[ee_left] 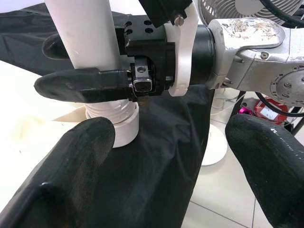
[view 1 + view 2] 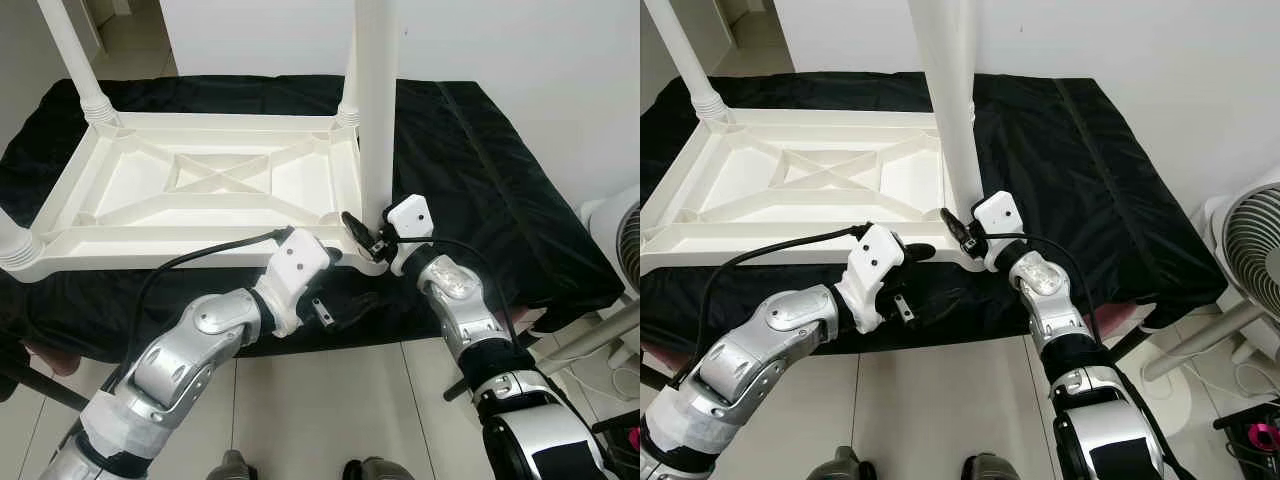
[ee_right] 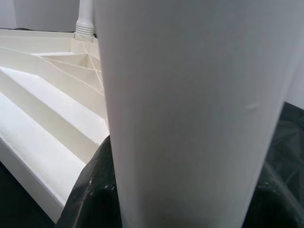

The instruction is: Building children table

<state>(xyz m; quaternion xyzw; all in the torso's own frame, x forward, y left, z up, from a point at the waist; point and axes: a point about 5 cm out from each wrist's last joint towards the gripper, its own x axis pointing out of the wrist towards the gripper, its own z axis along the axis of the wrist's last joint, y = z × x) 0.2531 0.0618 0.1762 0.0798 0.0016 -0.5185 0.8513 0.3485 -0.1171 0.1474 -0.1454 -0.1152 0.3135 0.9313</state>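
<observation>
Leg (image 2: 376,110) stands upright in the near right corner socket of the upturned tabletop (image 2: 200,190), which lies on a black-draped bench (image 2: 500,180). Your right tool (image 2: 368,237) is clenched low on the leg, likely to seat it. Left tool (image 2: 335,290) hangs released just beside, ready to steady.

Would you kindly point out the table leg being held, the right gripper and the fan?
table leg (image 2: 375,110), left eye view, mid shaft.
right gripper (image 1: 78,66), left wrist view, between its fingers around the leg.
fan (image 2: 1248,240), right eye view, grille.
</observation>
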